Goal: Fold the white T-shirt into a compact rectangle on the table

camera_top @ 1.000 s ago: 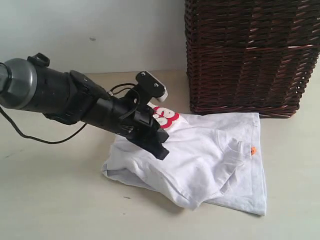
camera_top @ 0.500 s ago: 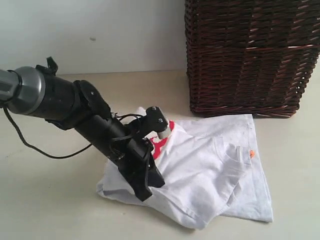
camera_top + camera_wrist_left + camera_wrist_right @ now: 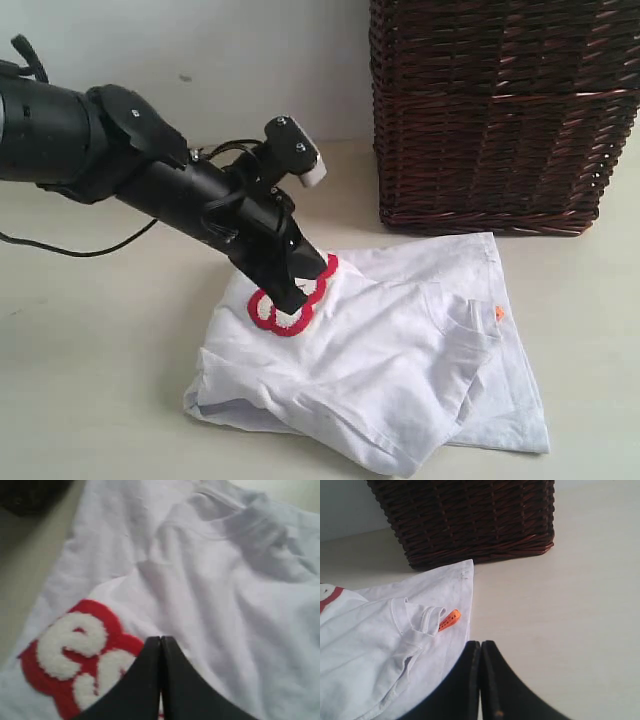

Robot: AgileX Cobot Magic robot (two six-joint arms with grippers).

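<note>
While the left arm reaches down over the bench point(image 3: 90, 400), we see the left end effector point(image 3: 288, 296) with its two fingers pressed flat together. Its tip hovers over the white T-shirt point(image 3: 400, 370), just above the red-edged lettering point(image 3: 270, 316). In the left wrist view the closed fingers show no gap, and the fuzzy white letters with their red border lie just beside the tip. No cloth is caught between them.

The T-shirt lies on the bench in front of the dark wicker basket point(image 3: 500, 110). It is crumpled and partly doubled over, with several loose layers and uneven edges. Its far corner is just beside the foot of the basket, and we cannot tell if they touch. A small orange tag point(image 3: 499, 313) shows on the right part of the cloth, near a seam.

The right end effector point(image 3: 480, 643) appears only in the right wrist view. Its fingers are also closed on each other and hold nothing. It hangs over the bare bench just beside the edge of the T-shirt, with the orange tag near it and the basket farther away. A black cable point(image 3: 80, 250) hangs under the left arm.
</note>
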